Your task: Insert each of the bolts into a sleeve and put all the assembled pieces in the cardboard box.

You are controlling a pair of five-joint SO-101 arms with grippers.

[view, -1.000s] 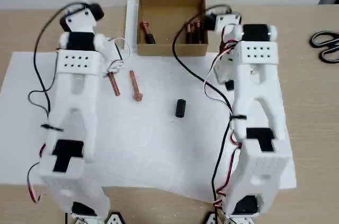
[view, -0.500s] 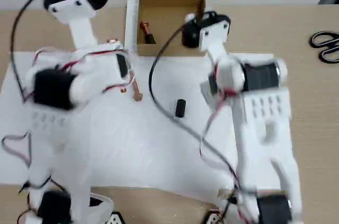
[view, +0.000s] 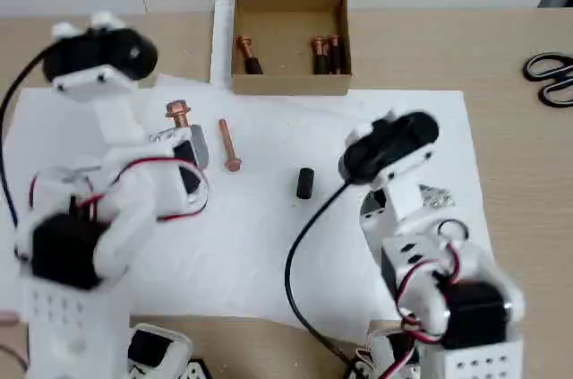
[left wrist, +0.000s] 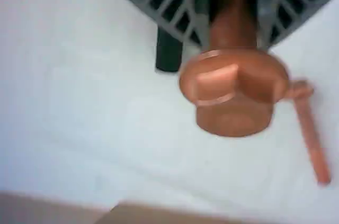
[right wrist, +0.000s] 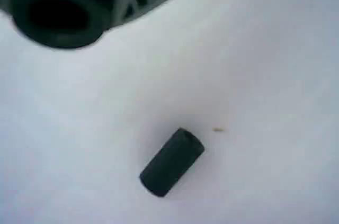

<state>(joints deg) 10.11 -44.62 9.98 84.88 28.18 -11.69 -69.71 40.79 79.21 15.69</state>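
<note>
Right tool [right wrist: 63, 7] is gripping a black sleeve [right wrist: 57, 18], bore exposed, probably readying it for mating. Spare sleeve [view: 305, 183] is lying just beyond on the white sheet [view: 269, 254]. Left tool [left wrist: 233, 1] is clamping a copper bolt [left wrist: 233, 91], head out, with a loose bolt [view: 228, 144] lying beside. Cardboard box [view: 291, 85] is sitting farthest, holding three assemblies [view: 327, 55].

My left gripper [left wrist: 233, 7] was clamped tight on a bolt [left wrist: 233, 91], head outward, with that arm [view: 116, 119] raised and bent at the elbow. My right gripper [right wrist: 58, 1] gripped a sleeve [right wrist: 79, 33], wrist tipped downward.
</note>
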